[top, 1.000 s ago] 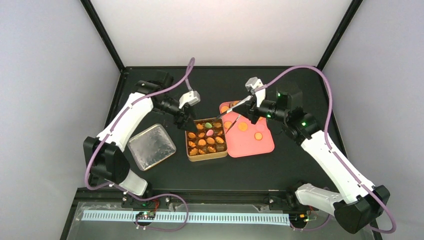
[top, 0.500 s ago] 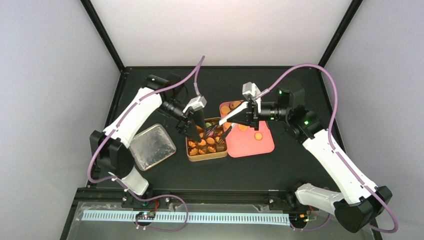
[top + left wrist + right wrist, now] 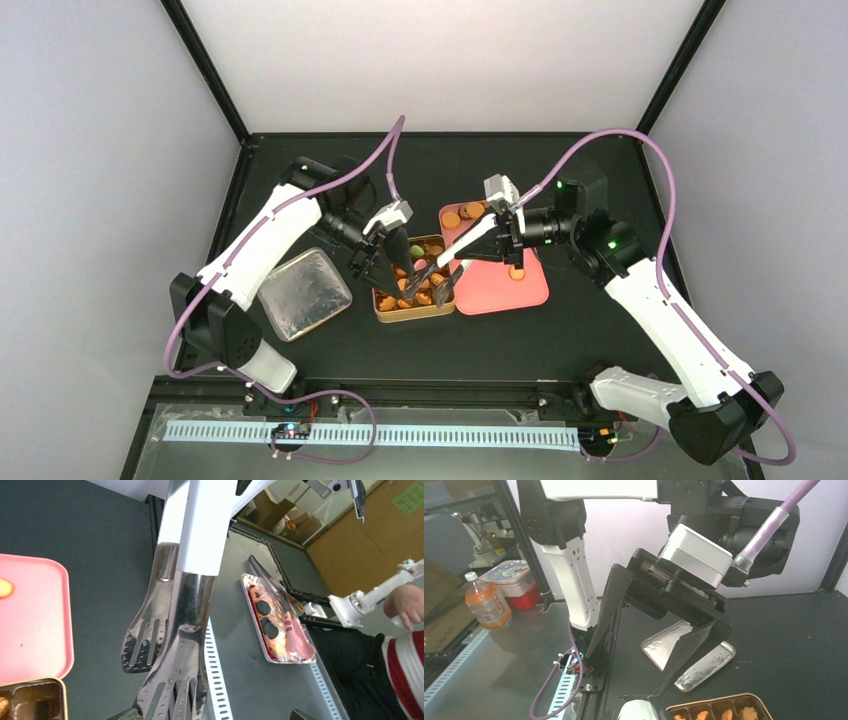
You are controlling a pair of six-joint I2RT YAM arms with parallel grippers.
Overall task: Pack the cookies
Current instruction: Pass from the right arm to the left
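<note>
The cookies fill most cells of the brown tin; a green one lies at its far side. A few orange cookies lie on the pink tray. My right gripper is shut on the metal tongs, whose tips hang over the tin's near right part. In the left wrist view the tongs show slightly apart with no cookie between them. My left gripper is open and empty over the tin's left side, close beside the tong tips.
The silver tin lid lies left of the tin, also seen in the right wrist view. The pink tray touches the tin's right side. The two grippers crowd each other above the tin.
The right arm moved the tong tips from the tin's right edge farther over the tin. The left gripper moved in from the tin's far left to hover over its left side.
</note>
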